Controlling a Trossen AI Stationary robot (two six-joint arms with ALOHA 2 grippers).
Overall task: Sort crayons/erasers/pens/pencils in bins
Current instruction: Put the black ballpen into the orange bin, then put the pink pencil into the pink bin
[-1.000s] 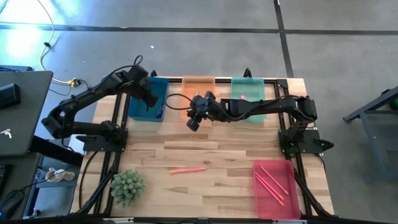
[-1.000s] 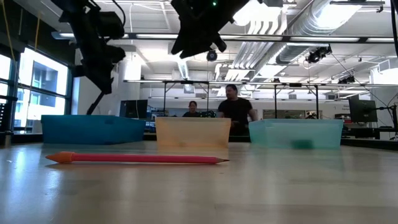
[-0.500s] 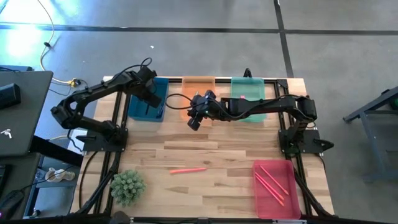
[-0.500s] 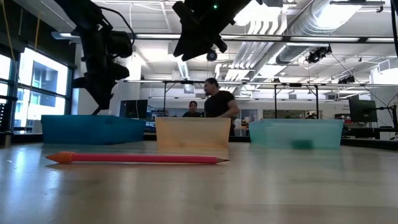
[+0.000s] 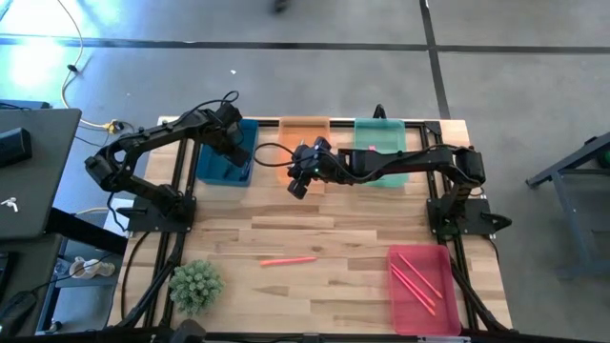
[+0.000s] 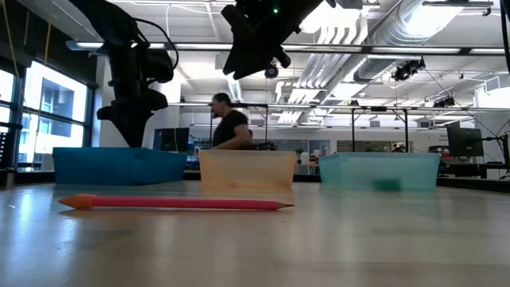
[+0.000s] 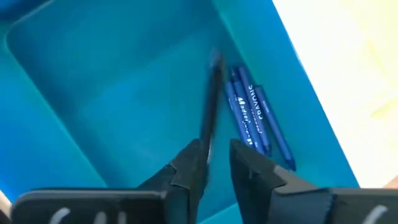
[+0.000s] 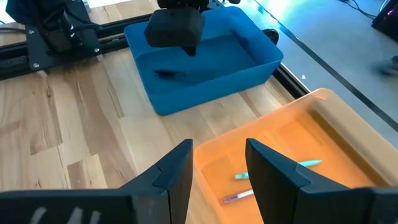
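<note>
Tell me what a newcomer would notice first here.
Two dark arms reach over the back row of bins: the left hand releases a dark pen into the blue bin, the right hand hangs open over the orange bin. A lone pink stick lies mid-table.

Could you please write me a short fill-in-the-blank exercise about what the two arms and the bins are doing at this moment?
1. The left claw releases a dark pen into the ____ bin.
2. The right claw hangs open above the ____ bin.
3. The long pink stick on the table lies ____ any bin.

Missing words: blue; orange; outside
</note>
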